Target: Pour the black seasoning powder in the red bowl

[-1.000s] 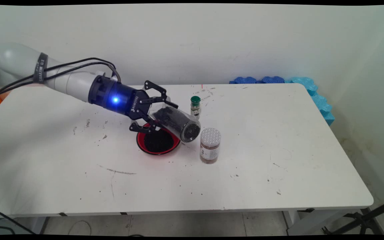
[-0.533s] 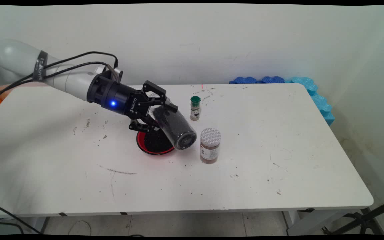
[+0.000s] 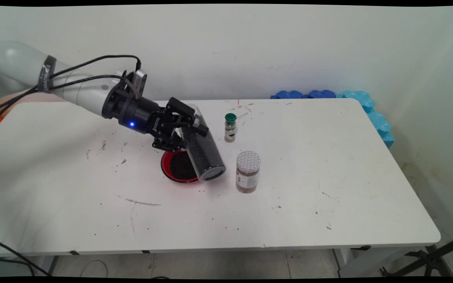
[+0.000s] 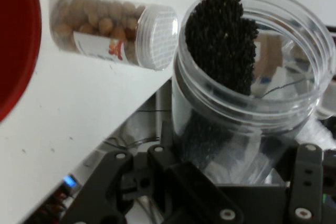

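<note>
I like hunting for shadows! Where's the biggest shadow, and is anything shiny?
Main view: a big soft shadow covers the left part of the table, below the arm and left of the red bowl. Hand view: the rim of the clear jar glints with pale reflections.

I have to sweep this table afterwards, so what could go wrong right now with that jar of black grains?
The claw is shut on the open jar, held aslant above the red bowl; grains could spill onto the table, already speckled. The jar hangs near the silver-lidded jar, so a swing might knock that over. The small green-capped bottle behind could be bumped too.
</note>
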Robot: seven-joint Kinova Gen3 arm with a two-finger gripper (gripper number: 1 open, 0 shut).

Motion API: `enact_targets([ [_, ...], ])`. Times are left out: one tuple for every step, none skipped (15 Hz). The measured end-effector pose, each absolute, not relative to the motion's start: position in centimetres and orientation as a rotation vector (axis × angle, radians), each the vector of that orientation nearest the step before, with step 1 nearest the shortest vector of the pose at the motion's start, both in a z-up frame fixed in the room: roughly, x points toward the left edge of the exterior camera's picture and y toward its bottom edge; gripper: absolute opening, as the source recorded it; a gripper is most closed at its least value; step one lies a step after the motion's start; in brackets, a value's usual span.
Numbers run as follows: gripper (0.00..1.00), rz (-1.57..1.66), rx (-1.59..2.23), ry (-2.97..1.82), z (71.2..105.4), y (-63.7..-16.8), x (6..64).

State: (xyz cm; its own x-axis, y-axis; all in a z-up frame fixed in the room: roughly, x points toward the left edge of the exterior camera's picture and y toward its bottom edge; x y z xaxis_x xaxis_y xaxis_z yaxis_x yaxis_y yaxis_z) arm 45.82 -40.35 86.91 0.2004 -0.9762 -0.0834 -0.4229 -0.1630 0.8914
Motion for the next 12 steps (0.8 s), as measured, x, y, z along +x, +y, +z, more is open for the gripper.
enact_targets([
  [0.00, -0.890, 1.689, -1.356, 87.0, -40.5, 45.8],
  [0.00, -0.863, 1.666, -1.385, 87.1, -40.6, 45.9],
  [0.00, -0.832, 1.640, -1.418, 87.3, -40.7, 45.9],
  [0.00, -0.795, 1.607, -1.459, 87.5, -40.9, 45.9],
  [0.00, -0.759, 1.573, -1.499, 87.7, -41.0, 46.0],
  [0.00, -0.728, 1.544, -1.533, 87.9, -41.1, 46.0],
  [0.00, -0.694, 1.514, -1.569, 88.1, -41.2, 46.0],
  [0.00, -0.660, 1.483, -1.603, 88.3, -41.3, 46.1],
  [0.00, -0.630, 1.455, -1.631, 88.5, -41.4, 46.1],
  [0.00, -0.611, 1.436, -1.650, 88.7, -41.5, 46.1],
  [0.00, -0.584, 1.407, -1.677, 89.0, -41.5, 46.1],
  [0.00, -0.552, 1.368, -1.710, 89.3, -41.6, 46.0],
])
